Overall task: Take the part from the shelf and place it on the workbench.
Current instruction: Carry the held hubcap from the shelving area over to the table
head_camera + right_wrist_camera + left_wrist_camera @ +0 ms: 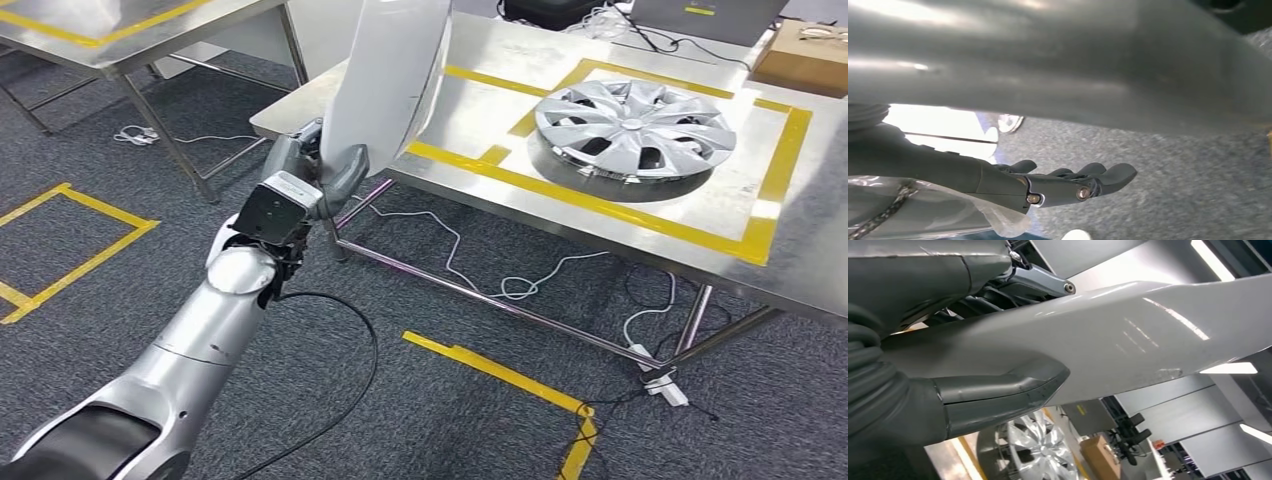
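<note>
The left robot hand (310, 175) grips the white part (385, 75) at its lower end, long axis near upright.

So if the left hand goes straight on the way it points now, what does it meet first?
Probably the near edge of the steel workbench: the left hand, gripping the white panel, points toward it. Depth is unclear.

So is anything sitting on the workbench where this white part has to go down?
Yes. The left hand holds the white part over the workbench edge, and a silver hubcap already lies inside the yellow-taped square.
</note>
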You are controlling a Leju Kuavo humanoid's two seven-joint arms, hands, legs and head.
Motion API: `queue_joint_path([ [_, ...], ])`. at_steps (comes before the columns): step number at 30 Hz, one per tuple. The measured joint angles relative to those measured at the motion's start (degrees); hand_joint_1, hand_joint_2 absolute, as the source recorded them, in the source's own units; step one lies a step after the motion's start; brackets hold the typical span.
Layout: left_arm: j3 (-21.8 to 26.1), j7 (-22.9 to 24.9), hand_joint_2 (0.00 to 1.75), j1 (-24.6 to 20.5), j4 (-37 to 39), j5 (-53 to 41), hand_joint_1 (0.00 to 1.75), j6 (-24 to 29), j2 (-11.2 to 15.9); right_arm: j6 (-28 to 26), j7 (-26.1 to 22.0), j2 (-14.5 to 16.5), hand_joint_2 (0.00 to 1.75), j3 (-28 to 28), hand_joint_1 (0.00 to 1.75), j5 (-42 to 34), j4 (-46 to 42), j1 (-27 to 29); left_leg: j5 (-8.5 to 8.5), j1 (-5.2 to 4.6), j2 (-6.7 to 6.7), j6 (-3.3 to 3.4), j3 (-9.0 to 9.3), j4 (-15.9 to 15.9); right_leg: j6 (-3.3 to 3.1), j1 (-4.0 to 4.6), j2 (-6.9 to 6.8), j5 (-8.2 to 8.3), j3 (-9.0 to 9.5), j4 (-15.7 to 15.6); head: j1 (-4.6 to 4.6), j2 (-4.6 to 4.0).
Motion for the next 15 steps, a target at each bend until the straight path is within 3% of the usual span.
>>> queue_joint_path([
  [1, -0.01, 0.00, 1.75, 0.18, 0.00, 0.00, 1.75, -0.03, -0.01, 0.01, -0.01, 0.01, 0.00, 0.01, 0.00, 0.00, 0.01, 0.06, -0.26, -0.07, -0.01, 0.07, 0.25, 0.02, 0.07, -0.01, -0.01, -0.17, -1.88, 2.54, -0.02, 0.00],
  [2, -0.01, 0.00, 1.75, 0.31, 0.00, 0.00, 1.75, -0.04, -0.01, 0.01, -0.01, 0.01, 0.00, 0.00, 0.00, 0.00, 0.01, 0.13, -0.57, -0.11, -0.03, 0.08, 0.61, 0.04, 0.10, -0.01, -0.01, 0.86, -2.73, 2.95, -0.01, 0.00],
  [3, -0.01, 0.00, 1.75, 0.39, 0.00, 0.01, 1.75, -0.05, -0.01, 0.01, 0.00, 0.02, 0.00, 0.00, 0.00, 0.00, 0.01, 0.19, -0.94, -0.12, -0.06, 0.03, 1.13, 0.06, 0.07, -0.01, -0.03, 3.00, -2.39, 1.06, 0.00, 0.00],
  [5, 0.00, 0.00, 1.75, 0.40, -0.01, 0.03, 1.75, -0.07, 0.00, -0.01, -0.01, 0.02, 0.00, -0.01, 0.00, 0.00, 0.01, 0.20, -1.83, -0.18, -0.11, -0.28, 2.33, 0.06, -0.14, 0.04, -0.20, 7.84, 0.53, -6.41, 0.02, 0.00],
  [6, 0.00, 0.00, 1.75, 0.33, -0.01, 0.05, 1.75, -0.08, 0.01, -0.02, -0.04, 0.02, 0.00, -0.01, 0.00, 0.01, 0.00, 0.17, -2.21, -0.26, -0.12, -0.52, 2.69, 0.13, -0.31, 0.13, -0.29, 8.99, 2.21, -9.70, 0.04, 0.00],
  [7, 0.01, 0.00, 1.75, 0.27, -0.02, 0.05, 1.75, -0.09, 0.01, -0.05, -0.06, 0.02, 0.00, -0.02, 0.00, 0.01, 0.01, 0.09, -2.46, -0.32, -0.12, -0.77, 2.85, 0.17, -0.57, 0.23, -0.34, 9.19, 3.30, -11.63, 0.05, 0.00],
  [11, 0.02, -0.01, 1.75, 0.13, -0.18, 0.07, 1.75, -0.13, 0.00, -0.13, -0.04, 0.01, 0.00, -0.01, 0.00, 0.03, -0.01, 0.09, -3.37, -0.28, -0.04, -1.76, 2.75, 0.68, -1.79, 0.20, -0.18, 8.09, 4.67, -12.95, -0.25, 0.00],
  [13, 0.03, -0.02, 1.75, -0.10, -0.32, 0.08, 1.75, -0.14, 0.02, -0.15, -0.03, 0.02, 0.00, -0.01, 0.00, 0.06, -0.01, 0.11, -5.23, -0.13, -0.04, -2.38, 0.90, 4.78, -2.40, -0.04, -0.23, 7.78, 5.54, -13.29, -0.47, 0.00],
  [15, 0.05, -0.02, 1.75, -0.03, -0.36, 0.10, 1.75, -0.18, 0.10, -0.15, -0.03, 0.02, 0.00, -0.02, 0.00, 0.09, -0.01, 0.03, -7.60, 0.05, -0.05, -2.80, -3.46, 12.57, -2.76, -0.02, -0.23, 7.28, 6.18, -13.33, -0.61, 0.00],
])
